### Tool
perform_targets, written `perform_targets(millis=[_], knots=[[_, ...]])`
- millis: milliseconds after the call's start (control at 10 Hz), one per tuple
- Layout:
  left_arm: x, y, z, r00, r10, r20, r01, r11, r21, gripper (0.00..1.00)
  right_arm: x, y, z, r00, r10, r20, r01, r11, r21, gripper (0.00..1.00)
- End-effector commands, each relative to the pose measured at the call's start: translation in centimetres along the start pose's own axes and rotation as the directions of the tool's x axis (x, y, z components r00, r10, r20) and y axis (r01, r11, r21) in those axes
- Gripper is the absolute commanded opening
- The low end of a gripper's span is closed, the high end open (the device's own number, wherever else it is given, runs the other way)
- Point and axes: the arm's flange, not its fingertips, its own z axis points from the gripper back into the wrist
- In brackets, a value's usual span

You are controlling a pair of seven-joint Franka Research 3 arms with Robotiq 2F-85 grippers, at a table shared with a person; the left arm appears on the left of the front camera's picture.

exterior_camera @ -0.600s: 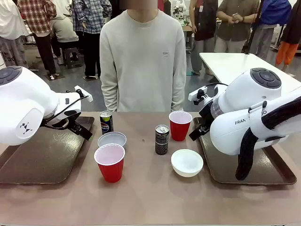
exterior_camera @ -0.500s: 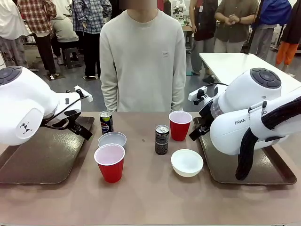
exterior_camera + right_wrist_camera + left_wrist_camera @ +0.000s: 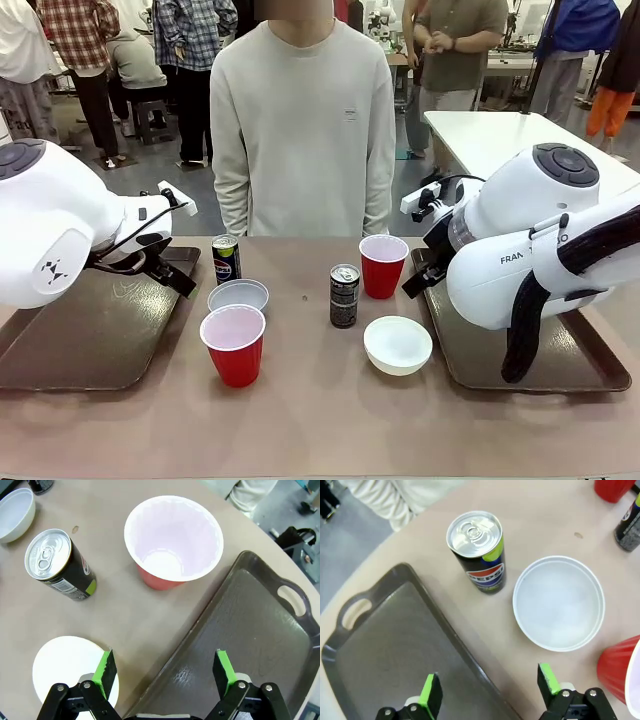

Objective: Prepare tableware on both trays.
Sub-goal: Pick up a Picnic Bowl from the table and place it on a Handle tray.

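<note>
now left claw (image 3: 489, 692), spread, hangs over left tray (image 3: 395, 650) edge, pepsi can (image 3: 479, 550) ahead across bare worktop (image 3: 487, 630); right claw (image 3: 164, 672), spread, over right tray (image 3: 260, 645) edge, red cup (image 3: 172, 540) ahead.

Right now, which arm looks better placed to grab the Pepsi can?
Left. The left end effector, open, hovers over its tray edge with the Pepsi can just ahead; the right end effector is by the other tray.

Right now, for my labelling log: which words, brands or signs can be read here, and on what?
"PEPSI", with its logo: on the Pepsi can.
"FRAN", cut off: on the right arm, on its white casing.
Label print on the second dark can: too small to read.
</note>
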Motion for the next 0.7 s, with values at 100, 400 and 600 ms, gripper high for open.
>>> perform_targets(millis=[100, 400, 600], knots=[[-0.01, 0.01, 0.00, 1.000, 0.000, 0.000, 0.000, 1.000, 0.000, 1.00, -0.01, 0.00, -0.01, 1.000, 0.000, 0.000, 0.000, 1.000, 0.000, 1.00], [-0.01, 0.01, 0.00, 1.000, 0.000, 0.000, 0.000, 1.000, 0.000, 1.00, -0.01, 0.00, -0.01, 1.000, 0.000, 0.000, 0.000, 1.000, 0.000, 1.00], [-0.01, 0.01, 0.00, 1.000, 0.000, 0.000, 0.000, 1.000, 0.000, 1.00, -0.01, 0.00, -0.01, 1.000, 0.000, 0.000, 0.000, 1.000, 0.000, 1.00]])
